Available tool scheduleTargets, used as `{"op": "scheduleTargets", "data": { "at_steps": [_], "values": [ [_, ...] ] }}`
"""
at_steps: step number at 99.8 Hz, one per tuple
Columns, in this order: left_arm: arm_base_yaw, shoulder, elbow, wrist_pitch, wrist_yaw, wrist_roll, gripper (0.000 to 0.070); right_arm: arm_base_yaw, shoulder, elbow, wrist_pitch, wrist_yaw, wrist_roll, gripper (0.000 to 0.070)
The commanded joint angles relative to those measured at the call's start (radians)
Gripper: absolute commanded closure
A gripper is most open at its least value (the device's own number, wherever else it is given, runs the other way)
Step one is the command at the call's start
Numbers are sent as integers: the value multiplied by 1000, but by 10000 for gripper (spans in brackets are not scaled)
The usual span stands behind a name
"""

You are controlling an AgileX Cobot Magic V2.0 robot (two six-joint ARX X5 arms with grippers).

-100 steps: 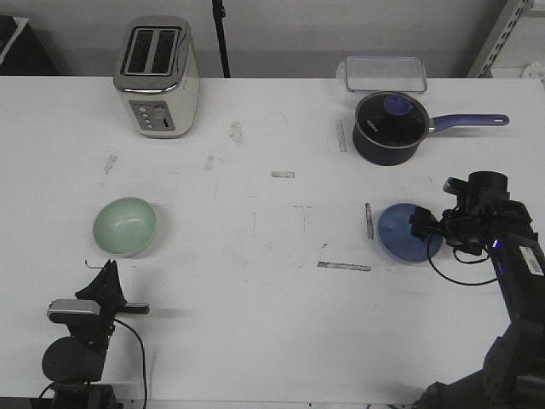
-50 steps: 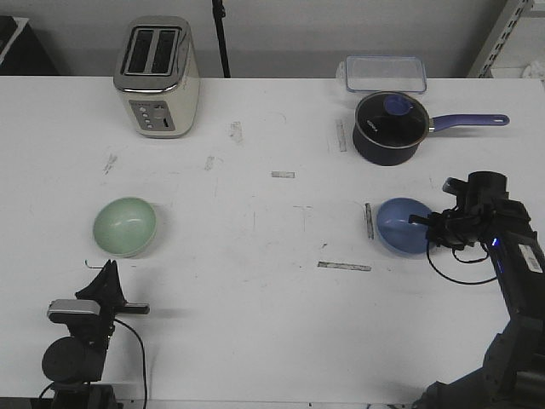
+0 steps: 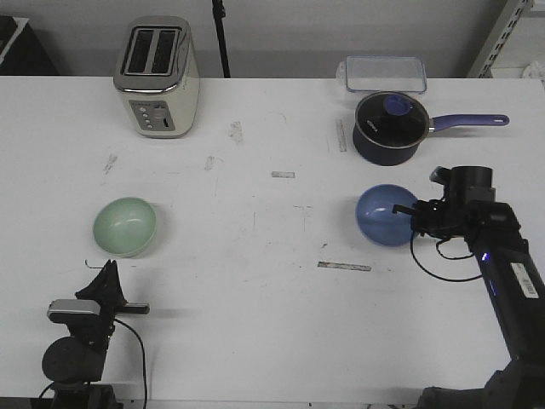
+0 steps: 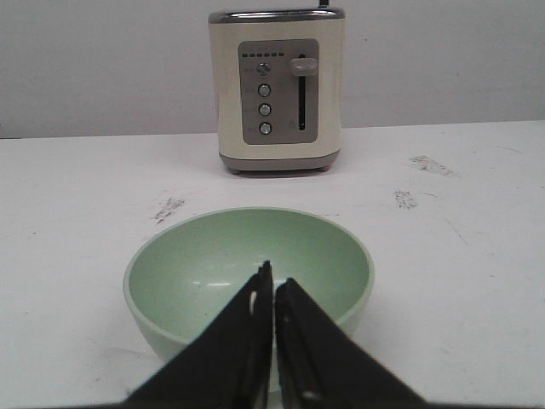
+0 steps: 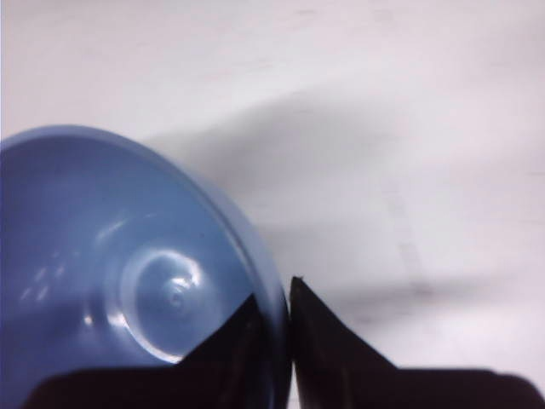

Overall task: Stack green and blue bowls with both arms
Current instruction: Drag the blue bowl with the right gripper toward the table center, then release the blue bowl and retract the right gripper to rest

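The blue bowl [image 3: 385, 215] is pinched by its rim in the right fingers [image 5: 288, 300], ready for carrying to the green bowl [image 3: 125, 226]; the left fingers [image 4: 273, 288] are pressed together.

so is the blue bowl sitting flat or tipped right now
Tipped. The blue bowl is pinched at its rim by the right gripper, one finger inside and one outside, its opening tilted toward the front camera.

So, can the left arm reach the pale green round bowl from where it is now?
Probably yes. The left gripper points straight at the pale green round bowl, fingers shut, with nothing between them. The cream toaster stands well behind it.
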Motion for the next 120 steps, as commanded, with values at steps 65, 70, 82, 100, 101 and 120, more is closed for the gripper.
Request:
{"op": "scheduleTargets", "data": {
  "at_steps": [65,70,82,100,101,120],
  "values": [
    [0,-2,-22,13,1,2,698,644,149,8,147,140,386,696],
    [0,-2,-22,13,1,2,698,656,163,8,159,138,390,696],
    [0,-2,-22,13,0,2,698,672,190,8,177,139,404,696],
    [0,-2,-22,13,0,2,698,679,202,8,210,135,403,696],
    [0,-2,-22,13,0,2,698,680,202,8,211,135,403,696],
    [0,-2,-22,13,1,2,698,688,200,8,216,135,405,678]
  ]
}}
